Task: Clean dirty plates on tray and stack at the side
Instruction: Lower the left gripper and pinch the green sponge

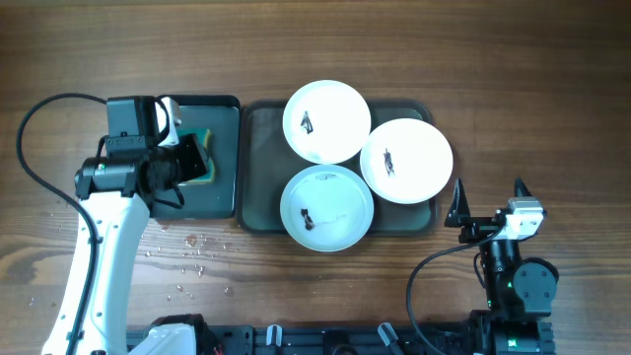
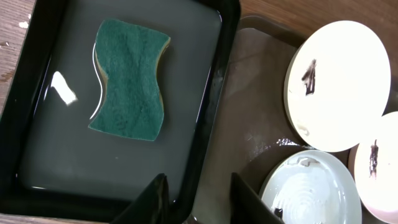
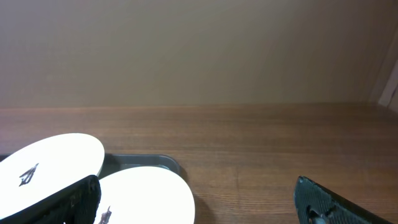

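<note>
Three white plates lie on the brown-grey tray (image 1: 258,168): one at the back (image 1: 326,120), one at the right (image 1: 406,160), one at the front (image 1: 326,208) with wet swirl marks. Each has a small dark smudge. They also show in the left wrist view: back plate (image 2: 339,84), right plate (image 2: 376,171), front plate (image 2: 311,193). My left gripper (image 1: 197,158) is open and empty over the black tray, its fingertips (image 2: 199,199) above that tray's right rim. My right gripper (image 1: 488,202) is open and empty, off the tray's right end (image 3: 196,205).
A smaller black tray (image 1: 222,192) sits left of the big tray, with a green sponge (image 2: 130,81) lying in shallow water. Water droplets are scattered on the wooden table (image 1: 187,261) in front of it. A black cable (image 1: 39,177) loops at the left.
</note>
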Action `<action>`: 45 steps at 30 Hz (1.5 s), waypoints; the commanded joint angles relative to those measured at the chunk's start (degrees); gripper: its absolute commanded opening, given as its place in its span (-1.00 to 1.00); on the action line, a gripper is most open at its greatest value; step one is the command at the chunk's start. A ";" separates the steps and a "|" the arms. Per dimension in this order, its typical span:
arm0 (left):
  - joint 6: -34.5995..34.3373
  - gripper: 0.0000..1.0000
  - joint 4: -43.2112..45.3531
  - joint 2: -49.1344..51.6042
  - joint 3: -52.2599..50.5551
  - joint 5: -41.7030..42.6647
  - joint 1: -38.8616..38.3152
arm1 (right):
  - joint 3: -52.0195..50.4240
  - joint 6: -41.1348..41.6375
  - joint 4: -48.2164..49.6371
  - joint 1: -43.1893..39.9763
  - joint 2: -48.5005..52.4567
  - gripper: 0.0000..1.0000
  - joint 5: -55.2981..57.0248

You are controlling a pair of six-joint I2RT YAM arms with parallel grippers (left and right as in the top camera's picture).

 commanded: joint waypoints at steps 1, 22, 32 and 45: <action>-0.07 -0.28 -0.02 0.17 0.28 -1.99 0.35 | -0.07 -0.81 0.15 0.35 0.13 1.00 -0.87; 0.61 0.25 4.72 5.29 0.26 -9.35 0.35 | -0.07 -0.79 0.15 0.35 0.39 0.99 -0.87; 6.86 0.30 9.25 14.27 0.26 -9.62 0.37 | -0.07 -0.79 0.15 0.35 0.39 0.99 -0.87; 8.33 0.41 14.97 22.27 0.26 -12.33 0.35 | -0.07 -0.83 0.15 0.35 0.39 0.99 -0.87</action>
